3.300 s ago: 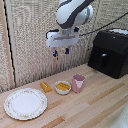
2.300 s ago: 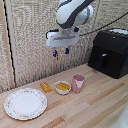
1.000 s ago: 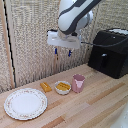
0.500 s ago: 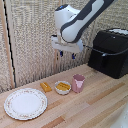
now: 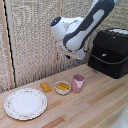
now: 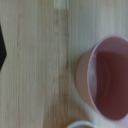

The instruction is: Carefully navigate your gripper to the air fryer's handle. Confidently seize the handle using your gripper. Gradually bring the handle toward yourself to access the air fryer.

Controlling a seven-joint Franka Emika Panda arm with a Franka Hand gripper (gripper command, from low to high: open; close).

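Approach only: gripper [image 5: 75,54] hangs above the pink cup [image 5: 78,83], well apart from the air fryer [image 5: 110,52] at the worktop's [image 5: 95,107] exterior-view right. Handle ungrasped, drawer looks closed. Jaws' opening: wide open.

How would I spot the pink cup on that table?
Start at the big black air fryer on the wooden table. Toward the exterior view's left stands the pink cup, beside a small bowl. It is the only pink, tall, open-topped thing there.
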